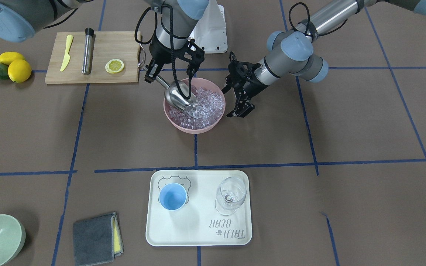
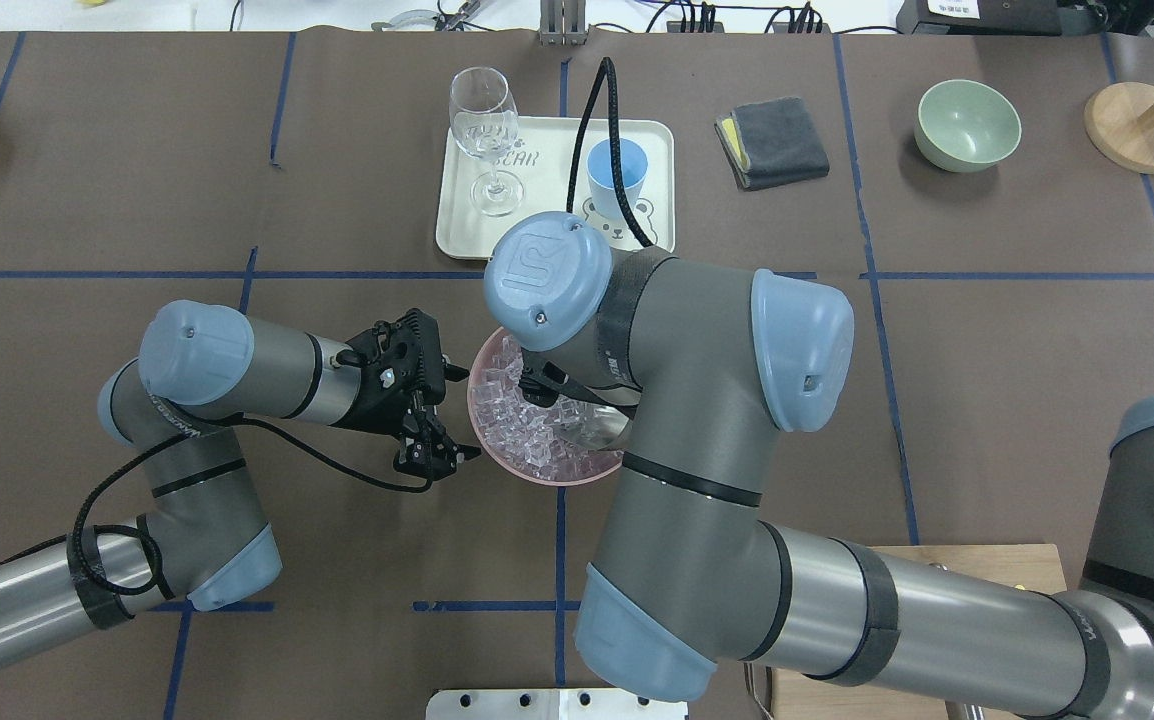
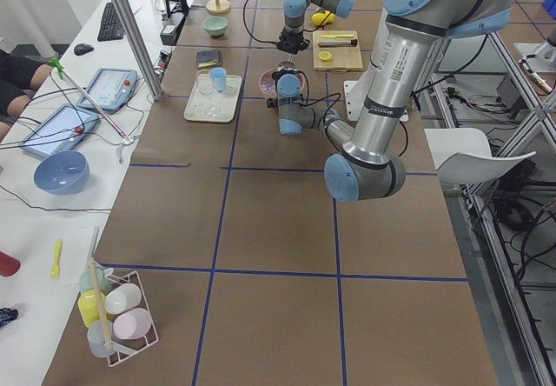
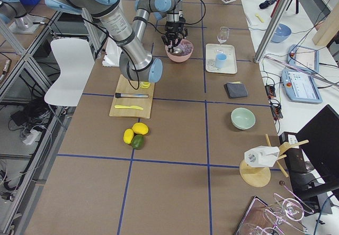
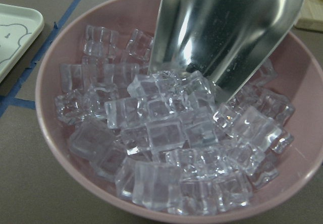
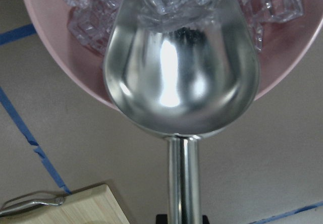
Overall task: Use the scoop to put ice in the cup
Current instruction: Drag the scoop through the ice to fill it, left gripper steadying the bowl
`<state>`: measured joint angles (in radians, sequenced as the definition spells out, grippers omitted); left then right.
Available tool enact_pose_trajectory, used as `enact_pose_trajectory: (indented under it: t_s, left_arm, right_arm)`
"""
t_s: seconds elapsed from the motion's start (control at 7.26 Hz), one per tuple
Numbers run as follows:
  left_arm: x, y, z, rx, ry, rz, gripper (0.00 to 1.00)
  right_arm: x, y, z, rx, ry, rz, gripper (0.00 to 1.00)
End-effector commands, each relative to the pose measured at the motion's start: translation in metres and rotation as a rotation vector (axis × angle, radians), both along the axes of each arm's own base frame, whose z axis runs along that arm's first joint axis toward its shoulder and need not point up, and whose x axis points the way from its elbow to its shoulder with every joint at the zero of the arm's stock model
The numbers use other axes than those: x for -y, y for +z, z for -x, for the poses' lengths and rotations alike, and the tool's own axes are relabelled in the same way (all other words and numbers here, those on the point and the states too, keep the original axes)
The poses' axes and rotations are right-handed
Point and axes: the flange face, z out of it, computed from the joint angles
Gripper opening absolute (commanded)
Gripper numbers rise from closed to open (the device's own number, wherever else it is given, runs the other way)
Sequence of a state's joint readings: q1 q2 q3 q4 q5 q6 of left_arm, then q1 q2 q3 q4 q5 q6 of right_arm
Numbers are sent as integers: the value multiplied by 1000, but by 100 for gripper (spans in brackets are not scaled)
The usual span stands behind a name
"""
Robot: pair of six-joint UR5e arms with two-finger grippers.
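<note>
Presently we are finding the right gripper [image 1: 151, 73], jaws clamping the scoop [image 1: 178, 96] by its handle, pointing its mouth down into the ice [image 1: 205, 105].

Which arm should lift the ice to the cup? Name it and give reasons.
Right. The right hand grips the scoop, whose lip is in the ice. The left hand hangs open and empty beside the bowl.
</note>
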<state>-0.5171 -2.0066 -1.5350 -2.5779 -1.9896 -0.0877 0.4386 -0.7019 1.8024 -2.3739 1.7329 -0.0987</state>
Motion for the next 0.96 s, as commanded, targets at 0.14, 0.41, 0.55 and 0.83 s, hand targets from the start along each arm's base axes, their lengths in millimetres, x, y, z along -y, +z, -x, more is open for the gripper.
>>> enact_pose_trajectory:
  t_s: [0.14, 0.41, 0.55, 0.83]
  left_arm:
    - [0, -4, -1, 0, 0, 3, 100]
    - [1, -5, 1, -2, -2, 2, 100]
    - [0, -7, 2, -6, -2, -1, 100]
    - [0, -7, 2, -7, -2, -1, 100]
  right_arm:
    - [4, 26, 2, 83, 2, 16, 0]
    - [7, 35, -4, 132, 0, 46, 0]
    - [8, 46, -2, 147, 0, 41, 0]
    - [10, 60, -3, 199, -4, 65, 0]
